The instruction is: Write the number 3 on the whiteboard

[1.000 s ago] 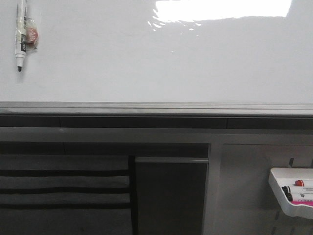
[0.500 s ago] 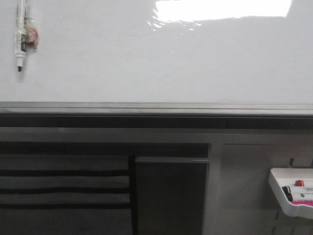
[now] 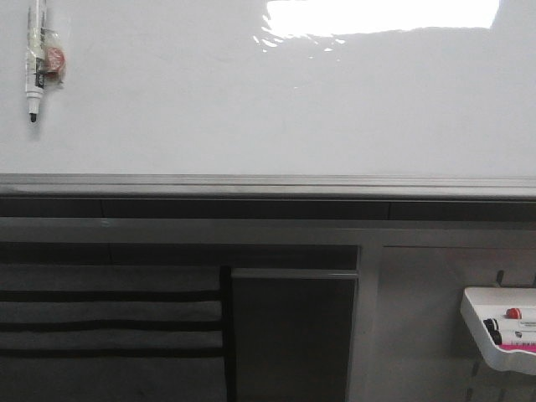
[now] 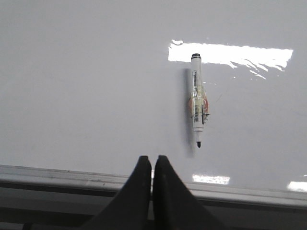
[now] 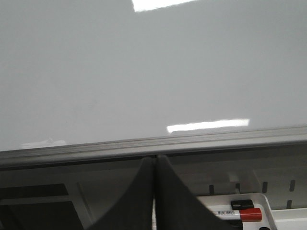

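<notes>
1. Front view shows the whiteboard (image 3: 276,100) filling the upper part of the frame, glossy white with a bright glare patch along its upper edge. No digit is drawn on it, so the number 3 is not yet written and the task is judged not begun.

2. A marker (image 3: 34,59) sits against the board surface at far left, upright, tip down, cap off. A clear wrap with a reddish disc is fixed round its barrel; this is judged to be a magnet mount, which would explain why it stays on a vertical face, though that cannot be confirmed.

3. The left gripper (image 4: 152,167) has its two dark, tapered fingers pressed together with nothing between them. In its wrist view the marker (image 4: 197,108) lies above and to the right of the fingertips, well apart, white-barrelled with a black tip. The board's grey metal edge strip (image 4: 72,175) runs just behind the fingertips.

4. The right gripper (image 5: 154,167) is likewise pressed together and empty. Bare board (image 5: 144,72) lies ahead of it; the ribbed grey strip passes close behind its fingertips.

5. A small white tray (image 3: 494,331) hangs below the board at far right, smooth plastic with rounded corners. It holds spare markers, one red-capped (image 5: 249,214). In the right wrist view it sits just right of the fingers.

6. Neither gripper appears in the front view.
</notes>
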`<state>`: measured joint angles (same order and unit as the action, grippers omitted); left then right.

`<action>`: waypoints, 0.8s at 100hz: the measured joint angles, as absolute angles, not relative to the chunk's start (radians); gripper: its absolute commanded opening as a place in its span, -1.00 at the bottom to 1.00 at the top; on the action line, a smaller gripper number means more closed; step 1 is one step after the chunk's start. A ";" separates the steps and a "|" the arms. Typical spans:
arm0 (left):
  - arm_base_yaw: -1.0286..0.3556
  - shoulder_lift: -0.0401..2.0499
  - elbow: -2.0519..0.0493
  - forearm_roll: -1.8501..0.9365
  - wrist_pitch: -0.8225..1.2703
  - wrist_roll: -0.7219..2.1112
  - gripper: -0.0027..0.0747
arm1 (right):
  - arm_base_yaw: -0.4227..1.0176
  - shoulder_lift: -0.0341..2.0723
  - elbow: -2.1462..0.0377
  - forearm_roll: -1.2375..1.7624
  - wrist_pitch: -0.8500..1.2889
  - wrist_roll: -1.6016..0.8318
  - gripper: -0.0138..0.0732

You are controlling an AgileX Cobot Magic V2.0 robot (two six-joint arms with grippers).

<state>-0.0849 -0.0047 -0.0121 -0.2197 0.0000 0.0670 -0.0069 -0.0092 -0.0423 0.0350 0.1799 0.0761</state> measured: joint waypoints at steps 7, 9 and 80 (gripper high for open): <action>-0.085 -0.005 -0.050 -0.230 0.000 0.065 -0.98 | -0.007 -0.009 -0.102 0.035 0.235 0.071 -0.84; -0.085 -0.005 -0.066 -0.232 0.007 0.065 -0.98 | -0.007 -0.007 -0.121 0.035 0.244 0.068 -0.84; -0.085 0.422 -0.560 -0.156 0.375 0.065 -0.98 | -0.007 0.555 -0.663 0.035 0.529 -0.108 -0.84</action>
